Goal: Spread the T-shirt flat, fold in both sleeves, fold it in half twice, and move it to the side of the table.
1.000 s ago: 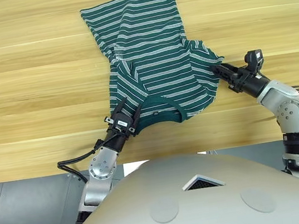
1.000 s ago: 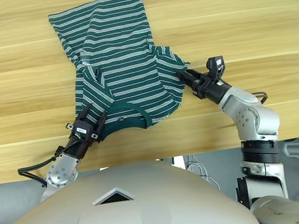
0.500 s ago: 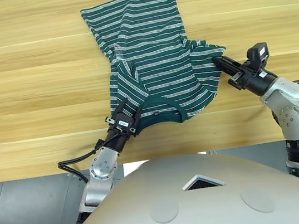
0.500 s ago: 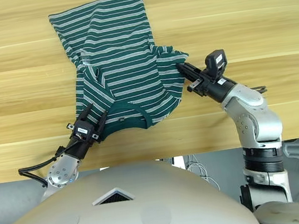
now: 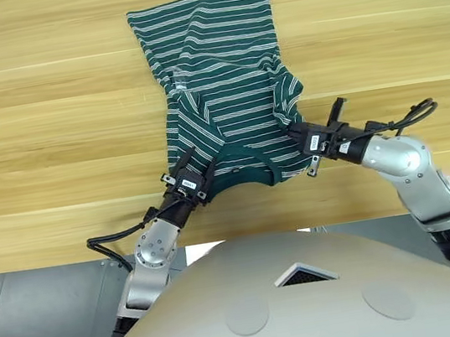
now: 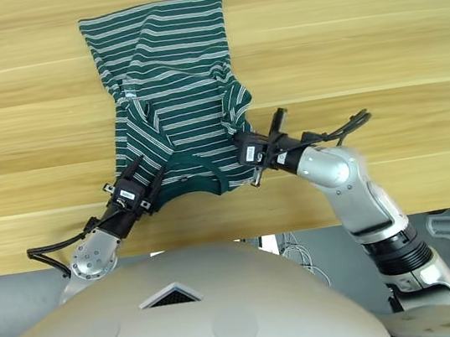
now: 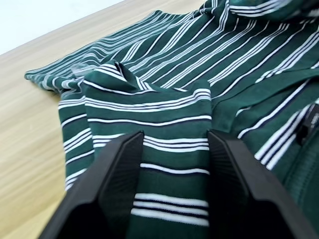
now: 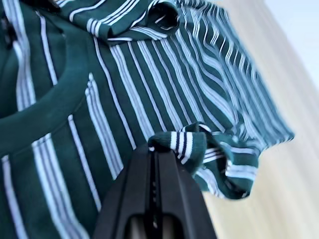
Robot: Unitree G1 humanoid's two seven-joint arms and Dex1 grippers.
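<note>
A dark green T-shirt with white stripes lies rumpled on the wooden table, its collar toward the near edge. My left gripper rests at the shirt's near left shoulder. The left wrist view shows this gripper open, with a flat fold of striped cloth between its black fingers. My right gripper is over the shirt's near right part, beside the collar. It is shut on the bunched right sleeve, which is folded in over the shirt's body.
Bare wood stretches wide to the left and right of the shirt. The table's front edge runs just behind both grippers. A black cable loops off the left arm at that edge.
My right gripper has swung from the shirt's right side inward and toward the near edge, carrying the right sleeve over the shirt's body. The left gripper has stayed put.
</note>
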